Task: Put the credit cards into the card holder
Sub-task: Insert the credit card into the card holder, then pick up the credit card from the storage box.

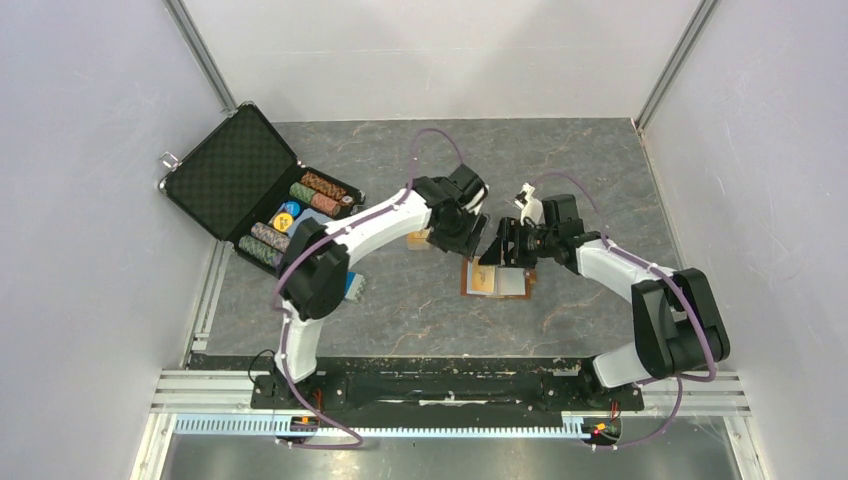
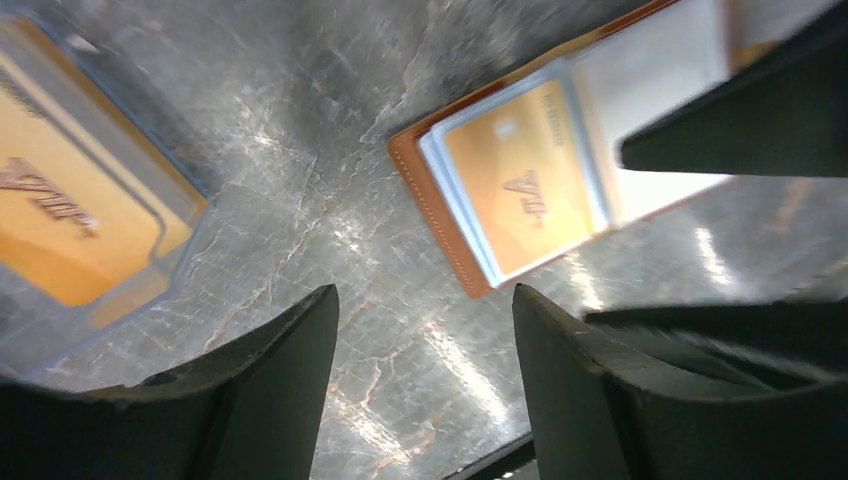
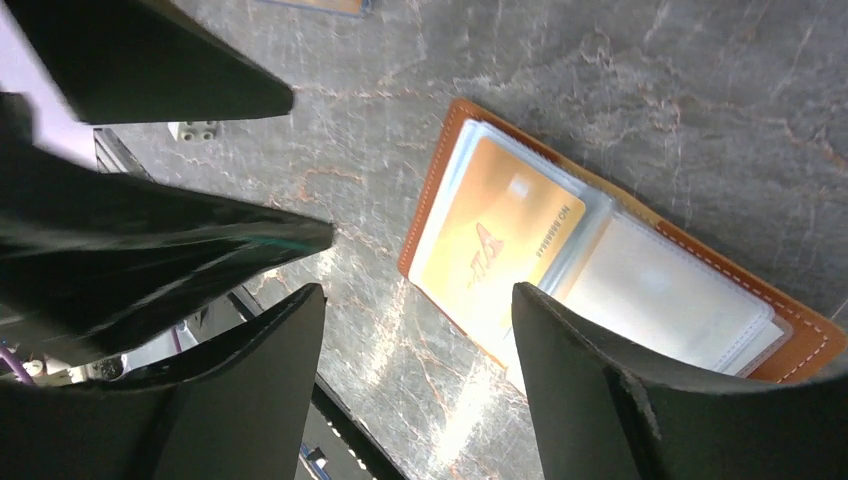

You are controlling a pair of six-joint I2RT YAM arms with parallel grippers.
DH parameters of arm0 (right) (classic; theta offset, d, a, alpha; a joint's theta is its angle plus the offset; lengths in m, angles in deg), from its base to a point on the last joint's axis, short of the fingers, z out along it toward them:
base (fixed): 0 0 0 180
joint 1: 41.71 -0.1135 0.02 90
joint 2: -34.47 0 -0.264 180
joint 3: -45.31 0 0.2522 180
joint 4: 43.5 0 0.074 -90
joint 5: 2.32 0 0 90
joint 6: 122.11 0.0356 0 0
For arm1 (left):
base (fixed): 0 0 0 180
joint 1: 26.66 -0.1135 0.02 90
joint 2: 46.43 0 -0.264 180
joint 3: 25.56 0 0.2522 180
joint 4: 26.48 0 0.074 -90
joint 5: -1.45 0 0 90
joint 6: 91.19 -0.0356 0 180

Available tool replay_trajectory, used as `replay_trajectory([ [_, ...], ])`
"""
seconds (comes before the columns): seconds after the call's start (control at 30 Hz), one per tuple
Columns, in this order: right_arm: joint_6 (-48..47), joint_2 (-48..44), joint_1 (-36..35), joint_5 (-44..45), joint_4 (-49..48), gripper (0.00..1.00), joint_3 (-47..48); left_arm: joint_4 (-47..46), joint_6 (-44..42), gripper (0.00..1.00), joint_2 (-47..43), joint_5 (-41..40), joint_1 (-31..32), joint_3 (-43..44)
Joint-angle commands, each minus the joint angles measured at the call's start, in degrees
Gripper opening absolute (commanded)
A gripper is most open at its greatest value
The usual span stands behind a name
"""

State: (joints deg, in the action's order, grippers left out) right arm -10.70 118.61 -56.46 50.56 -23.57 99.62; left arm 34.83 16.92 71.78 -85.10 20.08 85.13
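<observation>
The tan-brown card holder point(image 1: 510, 286) lies open on the table, pale sleeves up. An orange credit card point(image 3: 498, 240) sits in its left sleeve and also shows in the left wrist view point(image 2: 520, 180). A second orange card point(image 1: 418, 239) lies on the table to the left of the holder; in the left wrist view point(image 2: 70, 215) it appears to be in a clear sleeve. My left gripper point(image 1: 460, 242) is open and empty above the table between that card and the holder point(image 2: 430, 205). My right gripper point(image 1: 493, 255) is open and empty over the holder's left edge point(image 3: 432, 190). No dark cards show.
A black foam-lined briefcase point(image 1: 232, 170) stands open at the back left with several rolls of poker chips point(image 1: 305, 200) in it. A striped block point(image 1: 353, 288) lies by the left arm. The two grippers are close together, the left gripper's fingers point(image 3: 150, 60) showing in the right wrist view.
</observation>
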Motion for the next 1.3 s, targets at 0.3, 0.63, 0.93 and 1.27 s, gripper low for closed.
replay_trajectory([
  [0.3, -0.38, -0.17, -0.19, 1.93, 1.8, 0.73, 7.19, -12.6, 7.38, 0.67, -12.75, 17.51, -18.38, -7.23],
  [0.63, -0.6, 6.18, -2.63, 1.96, 3.74, 0.73, 15.61, -4.9, 0.85, 0.59, -6.2, 10.84, -22.26, -5.15],
  [0.93, -0.41, 7.67, -3.01, 2.14, 4.11, 0.73, 16.31, -4.22, 0.35, 0.47, 1.32, 9.61, -22.3, -0.88],
  [1.27, -2.02, 8.86, -3.01, 2.58, 6.56, 0.73, 18.46, -2.97, -0.8, 0.02, 2.44, 7.91, -22.15, 0.09],
])
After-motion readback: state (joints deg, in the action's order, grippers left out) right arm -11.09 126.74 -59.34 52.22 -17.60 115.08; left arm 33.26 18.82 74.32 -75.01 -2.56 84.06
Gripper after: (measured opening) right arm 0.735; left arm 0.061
